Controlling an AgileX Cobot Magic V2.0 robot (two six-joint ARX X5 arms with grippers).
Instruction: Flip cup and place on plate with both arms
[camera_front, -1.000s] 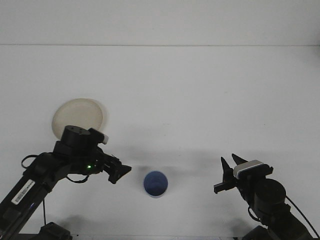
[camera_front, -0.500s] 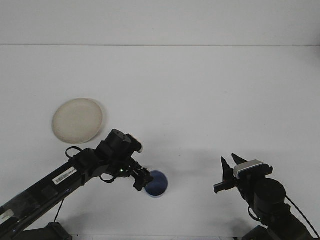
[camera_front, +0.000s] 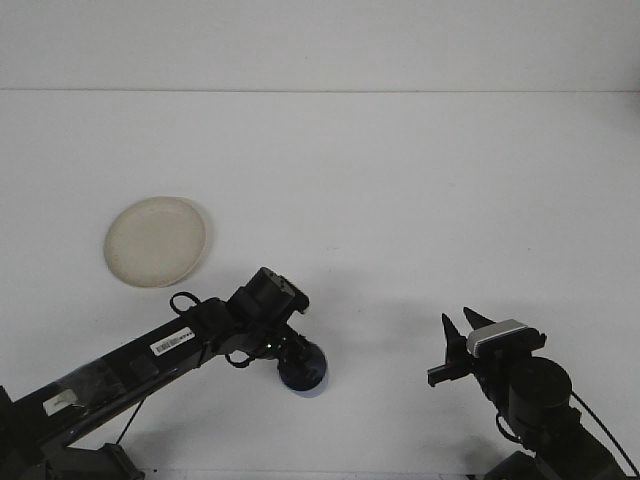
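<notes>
L gripper (camera_front: 297, 365) over blue cup (camera_front: 312, 375)

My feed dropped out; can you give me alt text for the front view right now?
The left gripper reaches down over the blue cup near the front of the white table, hiding most of it. The cream plate sits bare at left, and the right gripper waits open at lower right.

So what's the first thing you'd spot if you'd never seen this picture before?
Probably the long black left arm reaching across the white table, with its hand right down over the little blue cup near the front. Then the round cream plate sitting alone further back on the left. The right hand waits off at the front right, fingers spread and holding nothing.
</notes>
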